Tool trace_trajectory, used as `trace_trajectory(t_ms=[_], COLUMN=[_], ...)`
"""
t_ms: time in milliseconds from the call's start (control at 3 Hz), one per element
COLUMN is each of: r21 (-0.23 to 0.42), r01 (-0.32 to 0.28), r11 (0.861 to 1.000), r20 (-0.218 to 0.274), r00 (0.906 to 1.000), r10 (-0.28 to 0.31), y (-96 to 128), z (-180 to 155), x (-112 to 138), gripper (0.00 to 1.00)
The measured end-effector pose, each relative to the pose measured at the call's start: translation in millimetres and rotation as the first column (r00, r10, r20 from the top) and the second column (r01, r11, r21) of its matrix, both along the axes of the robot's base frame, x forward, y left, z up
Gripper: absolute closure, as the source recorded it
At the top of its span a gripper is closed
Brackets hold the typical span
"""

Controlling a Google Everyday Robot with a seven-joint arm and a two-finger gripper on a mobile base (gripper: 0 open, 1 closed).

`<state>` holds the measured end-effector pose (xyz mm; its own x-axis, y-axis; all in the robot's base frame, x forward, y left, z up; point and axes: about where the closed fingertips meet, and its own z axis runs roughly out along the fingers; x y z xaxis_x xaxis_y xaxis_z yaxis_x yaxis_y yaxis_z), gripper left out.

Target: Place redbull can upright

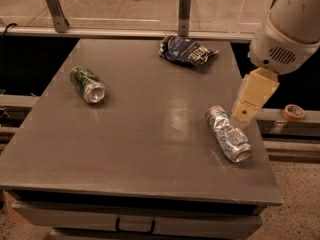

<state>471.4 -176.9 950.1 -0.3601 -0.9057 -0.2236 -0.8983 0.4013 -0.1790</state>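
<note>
Redbull can (228,133) lies on its side on the right part of the table (140,149), near the right edge. It is dented, with one end facing the camera, and is not upright yet. Gripper (243,114) hangs over the table's right edge just beside the can's far end, pointing down. Cannot tell how far open it is or whether it touches the can. It holds nothing, since the can rests on the table. Likely lined up there to grasp the can and stand it up. Green can (87,84) lies on its side at left, well apart. Bag (187,50) sits crumpled at the far edge. The table is grey and matte, with a drawer handle (134,225) below. Behind it are a rail and posts (184,9), and a tape roll (293,112) sits on a ledge at right.
</note>
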Motion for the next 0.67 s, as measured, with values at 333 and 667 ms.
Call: trace_trajectory(t_ms=[333,667], r21=[0.050,0.074], r01=[0.134,0.281], r11=[0.990,0.957], r20=[-0.043,-0.079], r00=[0.9903,0.9580], r10=[-0.132,-0.276], y=[8.5,-0.4], z=[-20.8,-45.9], x=[15.3,23.5], gripper=[0.00,0.00])
